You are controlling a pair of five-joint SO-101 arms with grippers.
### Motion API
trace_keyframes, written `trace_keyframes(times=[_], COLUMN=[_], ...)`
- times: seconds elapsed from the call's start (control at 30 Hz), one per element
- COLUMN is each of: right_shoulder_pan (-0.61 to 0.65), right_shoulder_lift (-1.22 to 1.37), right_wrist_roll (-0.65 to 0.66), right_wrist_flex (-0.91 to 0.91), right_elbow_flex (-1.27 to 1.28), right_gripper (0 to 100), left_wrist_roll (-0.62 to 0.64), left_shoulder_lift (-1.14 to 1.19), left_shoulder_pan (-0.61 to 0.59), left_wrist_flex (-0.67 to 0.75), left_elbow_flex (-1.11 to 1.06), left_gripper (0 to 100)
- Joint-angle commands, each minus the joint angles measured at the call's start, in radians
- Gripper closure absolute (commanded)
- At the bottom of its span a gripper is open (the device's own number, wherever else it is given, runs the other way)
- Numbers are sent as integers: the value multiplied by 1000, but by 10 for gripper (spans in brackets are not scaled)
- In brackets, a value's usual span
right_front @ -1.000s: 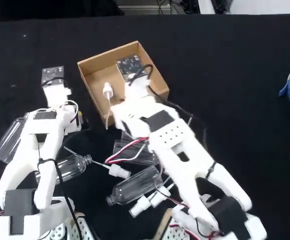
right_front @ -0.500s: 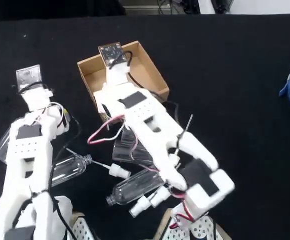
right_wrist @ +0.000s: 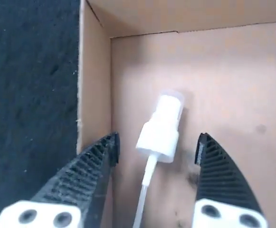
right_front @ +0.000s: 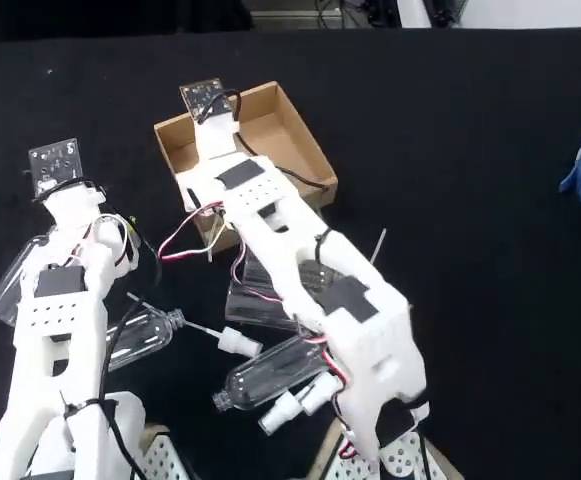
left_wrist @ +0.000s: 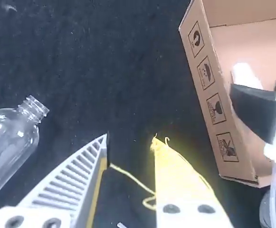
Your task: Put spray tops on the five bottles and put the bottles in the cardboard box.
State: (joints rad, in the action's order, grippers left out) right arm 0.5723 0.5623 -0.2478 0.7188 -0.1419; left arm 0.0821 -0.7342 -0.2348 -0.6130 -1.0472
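The right hand [right_wrist: 157, 138], fingers apart, has swung across the brown cardboard box [right_wrist: 233, 71] and now straddles a white plastic spray top [right_wrist: 160, 129] lying loose on the box floor with no bottle attached, so a pickup looks next. Its wrist view reveals that top, while from above the arm covers it. The left hand [left_wrist: 129, 137], also apart, hovers over the black counter [left_wrist: 80, 57], with a clear uncapped plastic bottle [left_wrist: 7, 142] beside it.
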Motion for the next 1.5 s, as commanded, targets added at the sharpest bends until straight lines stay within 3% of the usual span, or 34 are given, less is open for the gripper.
trace_keyframes(times=[0.0, 0.13, 0.27, 0.63, 0.87, 0.97, 1.13, 1.27, 1.47], right_shoulder_pan=[-15, -20, -20, -89, -100, -167, -365, -647, -1048], right_shoulder_lift=[15, 38, 33, -206, -515, -636, -822, -921, -915], right_wrist_roll=[-11, -9, -6, -8, -2, -2, 3, 75, 80], right_wrist_flex=[8, 11, 74, 302, 414, 442, 493, 479, 195], right_elbow_flex=[-84, -79, -90, -156, -47, 54, 226, 404, 687], right_gripper=[757, 815, 995, 989, 989, 989, 987, 987, 987], left_wrist_roll=[3, 3, 3, 3, 3, 3, 3, 3, 3], left_shoulder_lift=[-34, -35, -35, -35, -34, -32, -31, -31, -26], left_shoulder_pan=[-5, -7, -7, -7, -7, -7, -7, -7, -7], left_wrist_flex=[18, 18, 18, 20, 20, 20, 20, 20, 86], left_elbow_flex=[12, 12, 12, 12, 10, 10, 12, 10, -13], left_gripper=[967, 967, 967, 967, 967, 967, 967, 967, 967])
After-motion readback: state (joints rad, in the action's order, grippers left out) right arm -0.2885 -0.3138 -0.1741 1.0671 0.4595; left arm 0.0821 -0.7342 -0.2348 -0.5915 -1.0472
